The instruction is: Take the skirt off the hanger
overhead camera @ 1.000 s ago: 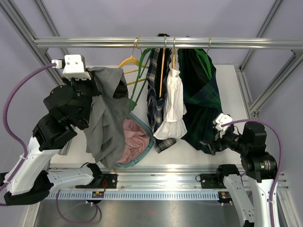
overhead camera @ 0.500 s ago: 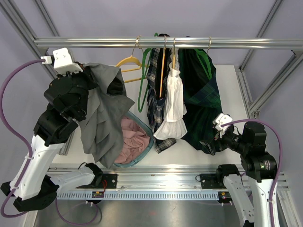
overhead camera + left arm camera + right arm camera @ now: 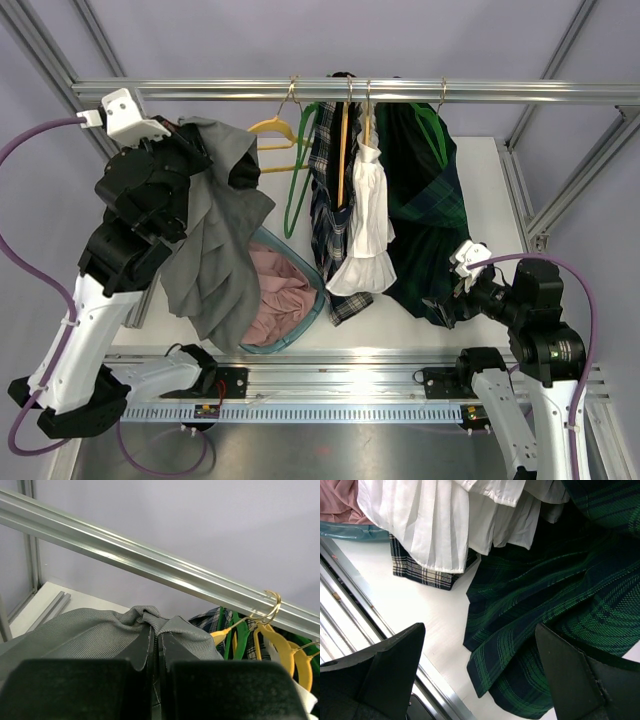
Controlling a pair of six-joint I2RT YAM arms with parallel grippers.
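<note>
My left gripper (image 3: 156, 635) is shut on a bunched fold of the grey skirt (image 3: 90, 635). In the top view the gripper (image 3: 188, 145) holds the skirt (image 3: 210, 250) up at the left, just under the rail (image 3: 200, 90), and the cloth hangs down to the right of the arm. A bare yellow hanger (image 3: 272, 128) and a green hanger (image 3: 297, 190) hang on the rail beside the skirt. I cannot tell whether the skirt's edge still touches the yellow hanger. My right gripper (image 3: 480, 627) is open and empty above the hem of a dark green plaid skirt (image 3: 560, 605); it shows at the right of the top view (image 3: 455, 290).
A teal basket (image 3: 318, 300) with pink cloth (image 3: 275, 290) stands under the grey skirt. A blue plaid skirt (image 3: 325, 190), a white pleated skirt (image 3: 368, 220) and the green plaid skirt (image 3: 425, 200) hang on the rail. Frame posts stand at both sides.
My left arm has moved the grey skirt a little toward the rail. The green hanger has swung. The right arm has not moved.
</note>
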